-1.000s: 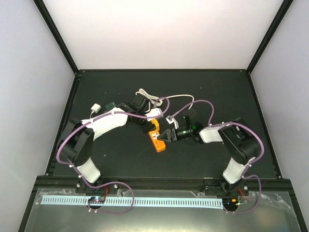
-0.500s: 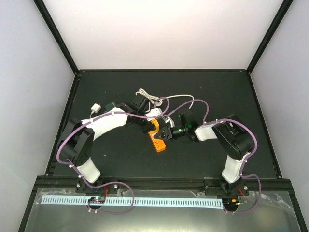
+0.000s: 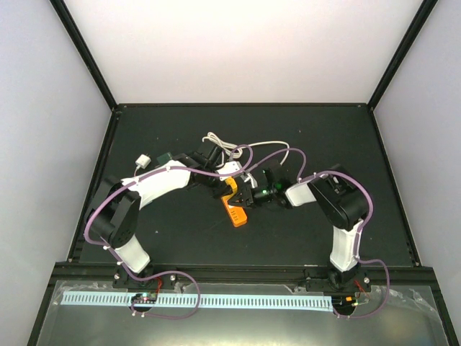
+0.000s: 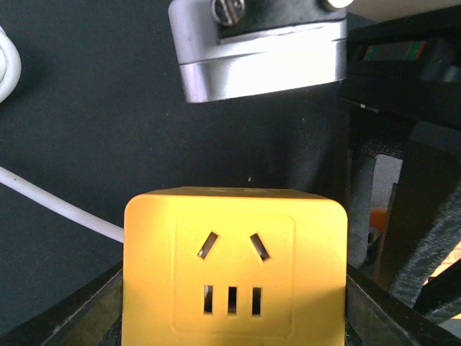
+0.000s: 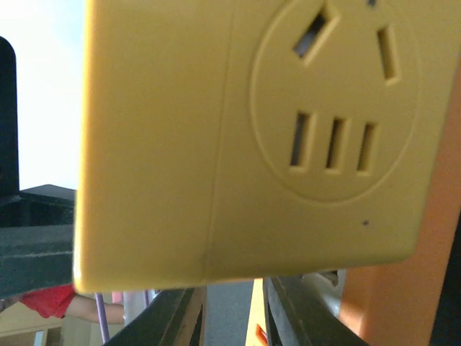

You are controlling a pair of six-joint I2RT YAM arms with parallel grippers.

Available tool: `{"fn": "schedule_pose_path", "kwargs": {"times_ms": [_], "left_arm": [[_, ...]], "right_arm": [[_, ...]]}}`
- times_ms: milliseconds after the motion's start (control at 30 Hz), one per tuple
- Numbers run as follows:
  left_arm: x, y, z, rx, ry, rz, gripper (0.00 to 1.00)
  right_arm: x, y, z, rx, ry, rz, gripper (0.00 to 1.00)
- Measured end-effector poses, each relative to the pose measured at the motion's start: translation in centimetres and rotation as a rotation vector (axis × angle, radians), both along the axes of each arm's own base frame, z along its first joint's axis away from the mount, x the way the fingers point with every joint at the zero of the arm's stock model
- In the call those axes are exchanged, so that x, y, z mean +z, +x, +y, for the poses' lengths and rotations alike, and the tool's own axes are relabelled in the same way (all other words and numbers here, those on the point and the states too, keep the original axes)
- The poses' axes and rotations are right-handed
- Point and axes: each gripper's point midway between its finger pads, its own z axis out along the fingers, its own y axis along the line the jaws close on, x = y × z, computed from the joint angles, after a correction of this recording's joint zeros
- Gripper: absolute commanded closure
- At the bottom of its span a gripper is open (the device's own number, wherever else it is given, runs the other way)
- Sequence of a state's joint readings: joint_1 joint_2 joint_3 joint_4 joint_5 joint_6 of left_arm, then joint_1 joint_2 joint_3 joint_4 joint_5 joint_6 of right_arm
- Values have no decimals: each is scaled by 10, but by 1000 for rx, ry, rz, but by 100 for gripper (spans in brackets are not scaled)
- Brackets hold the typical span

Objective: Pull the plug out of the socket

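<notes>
The orange socket lies mid-table. In the left wrist view the plug's face with slots fills the lower middle. My left gripper is shut on it, one finger pressed against each side. The yellow plug sits at the socket's far end, with its cream cord looping away; the cord also shows in the left wrist view. My right gripper is against the socket's right side. In the right wrist view the plug covers the fingertips, and only the lower fingers show, close together.
A dark green cube and a small white connector lie at the back left. The cord coils near the back middle. A silver part of the right arm hangs just beyond the socket. Black frame rails edge the table.
My right arm has moved left and brought its gripper from beside the socket right up against it. The left arm and the socket have not moved.
</notes>
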State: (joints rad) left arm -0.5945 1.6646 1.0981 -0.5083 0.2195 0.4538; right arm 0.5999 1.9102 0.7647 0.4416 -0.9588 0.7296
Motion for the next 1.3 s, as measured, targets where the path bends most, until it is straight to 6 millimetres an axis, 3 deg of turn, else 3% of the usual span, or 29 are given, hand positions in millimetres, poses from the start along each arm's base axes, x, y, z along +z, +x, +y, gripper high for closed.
{"fn": "schedule_pose_path", "kwargs": {"times_ms": [1300], "left_arm": [[5, -13, -7, -105, 39, -39, 86]], "right_arm": [[-4, 4, -3, 20, 48, 45, 79]]}}
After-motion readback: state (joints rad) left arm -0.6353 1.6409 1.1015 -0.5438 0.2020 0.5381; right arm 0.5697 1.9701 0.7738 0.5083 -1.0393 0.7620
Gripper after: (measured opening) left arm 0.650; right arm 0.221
